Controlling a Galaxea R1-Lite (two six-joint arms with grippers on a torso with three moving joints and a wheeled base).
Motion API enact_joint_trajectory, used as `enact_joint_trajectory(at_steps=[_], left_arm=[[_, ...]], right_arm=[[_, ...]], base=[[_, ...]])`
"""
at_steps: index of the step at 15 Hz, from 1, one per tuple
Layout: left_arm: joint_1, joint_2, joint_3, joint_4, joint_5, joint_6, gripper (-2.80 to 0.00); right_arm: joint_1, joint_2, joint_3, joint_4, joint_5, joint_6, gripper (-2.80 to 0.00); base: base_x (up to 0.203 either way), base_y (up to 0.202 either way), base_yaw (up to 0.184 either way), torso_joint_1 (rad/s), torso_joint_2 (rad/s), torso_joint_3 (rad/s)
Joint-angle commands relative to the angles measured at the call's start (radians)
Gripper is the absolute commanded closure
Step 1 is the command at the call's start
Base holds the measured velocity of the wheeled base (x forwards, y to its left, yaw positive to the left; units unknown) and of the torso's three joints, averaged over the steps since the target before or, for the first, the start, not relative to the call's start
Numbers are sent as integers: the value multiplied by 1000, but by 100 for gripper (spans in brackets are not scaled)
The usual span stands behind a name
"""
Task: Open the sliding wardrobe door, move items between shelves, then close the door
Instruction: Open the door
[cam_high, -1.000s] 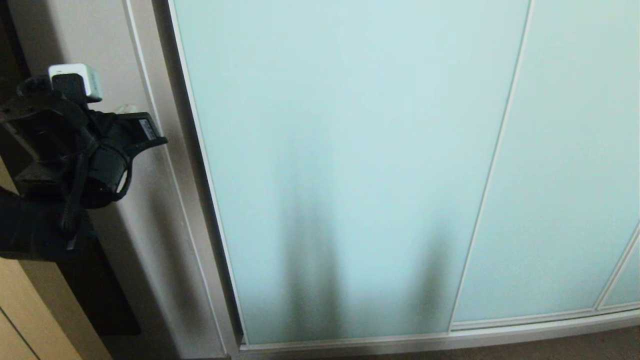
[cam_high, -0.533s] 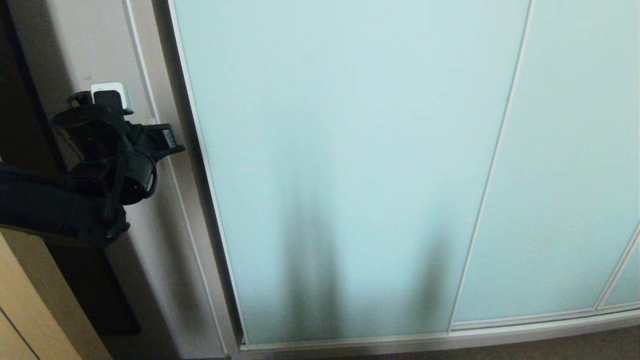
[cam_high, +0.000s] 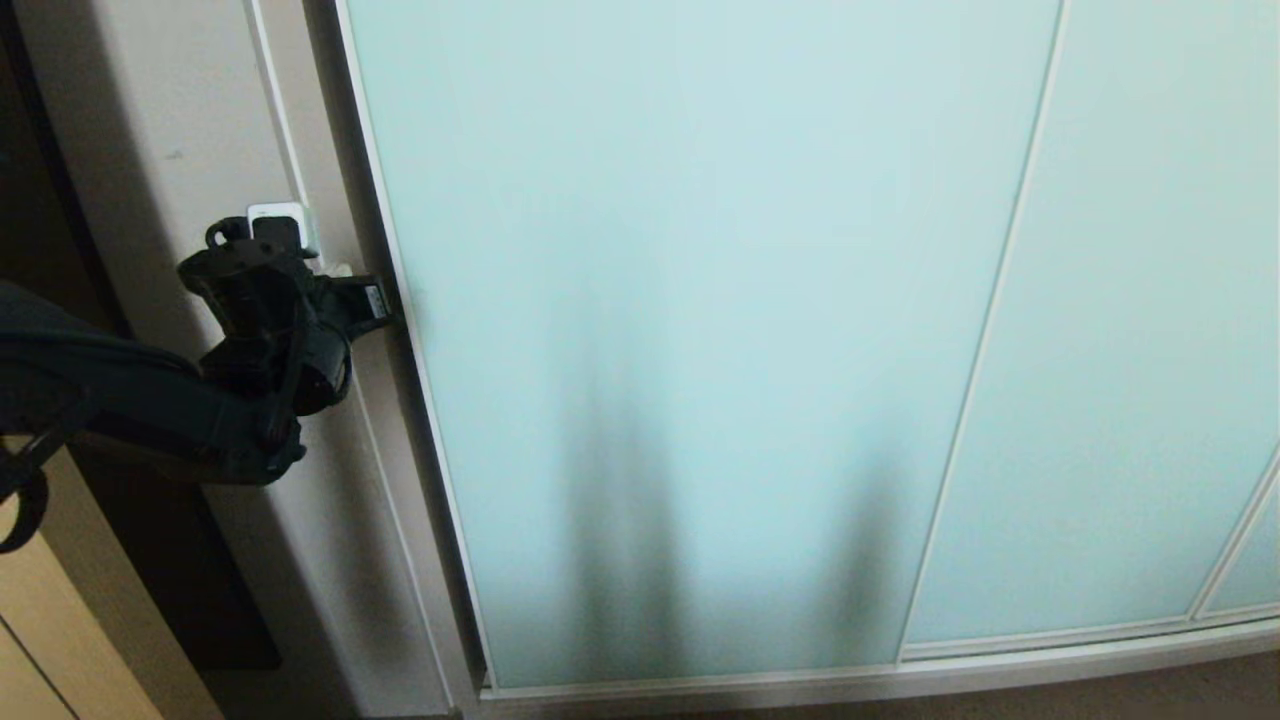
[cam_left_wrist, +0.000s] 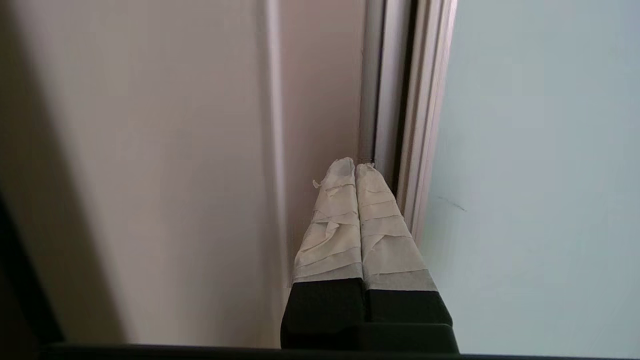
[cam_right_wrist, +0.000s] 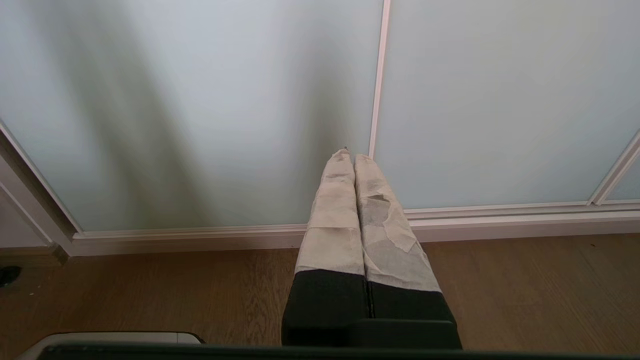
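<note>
Left hand (cam_left_wrist: 355, 167), taped fingers pressed together, reaches level to the sliding wardrobe door (cam_high: 700, 300) frame's edge; right hand (cam_right_wrist: 350, 157) likewise clenched.

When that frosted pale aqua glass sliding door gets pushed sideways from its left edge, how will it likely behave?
The frosted pale aqua glass sliding door is a tall framed panel, so probably stiff and heavy. It should slide rather than tip, since its foot sits in the floor rail. The left hand, shut, sits at the slim frame edge; smooth glass looks slippery, so that edge is likelier purchase.
</note>
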Motion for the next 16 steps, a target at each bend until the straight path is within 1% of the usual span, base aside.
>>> enact_joint_trajectory(at_steps=[1, 11, 13, 16], left_arm=[[1, 47, -47, 16, -7, 0, 0], [6, 171, -154, 35, -13, 0, 0], [12, 186, -172, 43, -32, -1, 0], [13, 209, -182, 41, -40, -2, 0]], right_arm=[[0, -2, 0, 1, 0, 0, 0], [0, -2, 0, 1, 0, 0, 0], [0, -2, 0, 1, 0, 0, 0], [0, -2, 0, 1, 0, 0, 0]], base=[[0, 0, 0, 0, 0, 0], [0, 0, 0, 0, 0, 0], [0, 0, 0, 0, 0, 0], [0, 0, 0, 0, 0, 0]])
